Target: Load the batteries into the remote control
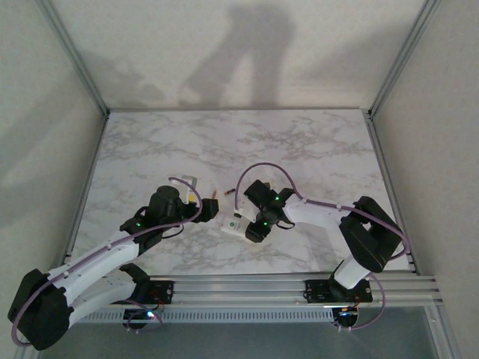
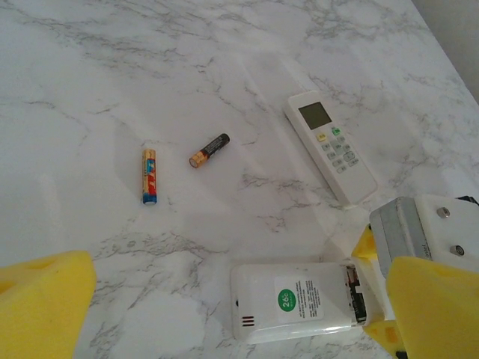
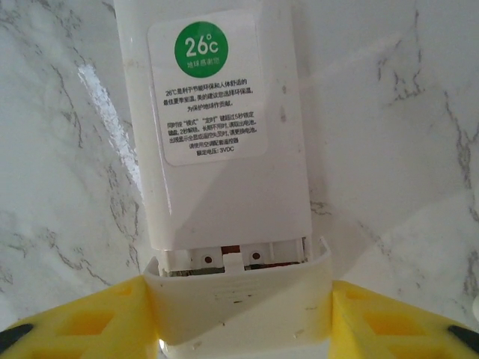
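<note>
The remote control (image 2: 296, 303) (image 3: 217, 112) (image 1: 233, 226) lies face down on the marble table, white, with a green round sticker on its back. Its battery cover (image 3: 239, 288) is slid partly off the end, and contacts show in the gap. My right gripper (image 3: 239, 329) (image 2: 378, 292) (image 1: 251, 228) is around that cover, a yellow finger against each side. Two batteries lie loose to the left: a dark one with an orange end (image 2: 209, 150) and an orange-and-blue one (image 2: 150, 176). My left gripper (image 2: 238, 310) (image 1: 203, 206) hangs open, apart from the remote, holding nothing.
A second white remote (image 2: 329, 146) lies face up, display and buttons showing, beyond the face-down one. The marble table (image 1: 299, 149) is bare toward the back. Metal frame posts (image 1: 86, 75) stand at the rear corners.
</note>
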